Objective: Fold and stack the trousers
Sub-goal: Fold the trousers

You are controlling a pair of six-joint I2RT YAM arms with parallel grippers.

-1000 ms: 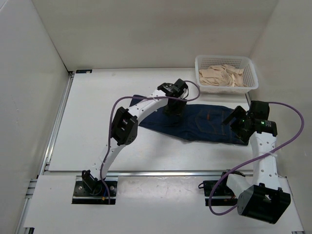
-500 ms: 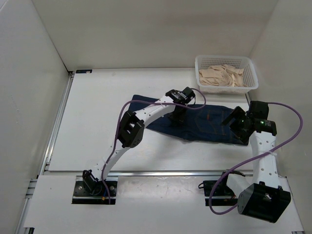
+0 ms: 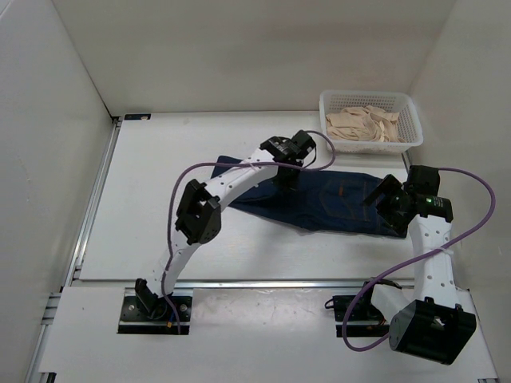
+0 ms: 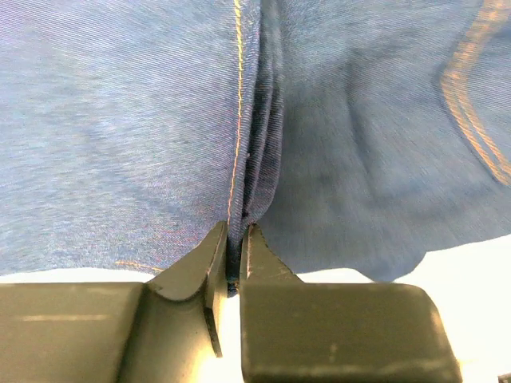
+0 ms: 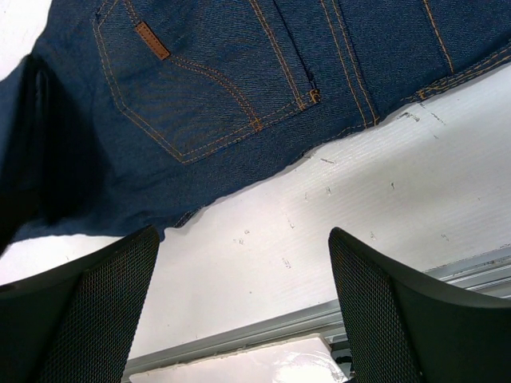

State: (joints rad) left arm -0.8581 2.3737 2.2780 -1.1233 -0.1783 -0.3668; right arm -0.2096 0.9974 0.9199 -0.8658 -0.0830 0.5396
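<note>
The trousers (image 3: pixel 335 199), dark navy jeans with tan stitching, lie flat across the middle of the table. My left gripper (image 3: pixel 289 169) is down at their near edge, near the middle. In the left wrist view its fingers (image 4: pixel 236 243) are pinched shut on a raised ridge of the denim (image 4: pixel 254 152). My right gripper (image 3: pixel 389 203) hovers over the right end of the jeans. Its black mesh fingers (image 5: pixel 92 299) stand wide apart over bare table, nothing between them. A back pocket with a small brown tag (image 5: pixel 152 41) shows in the right wrist view.
A white basket (image 3: pixel 413 126) of beige cloth (image 3: pixel 361 124) stands at the back right. White walls close in the table on the left, back and right. A metal rail (image 3: pixel 263 282) runs along the table's near edge.
My left gripper has closed onto the near edge of the jeans, and its wrist has shifted slightly. The right arm has not moved.
</note>
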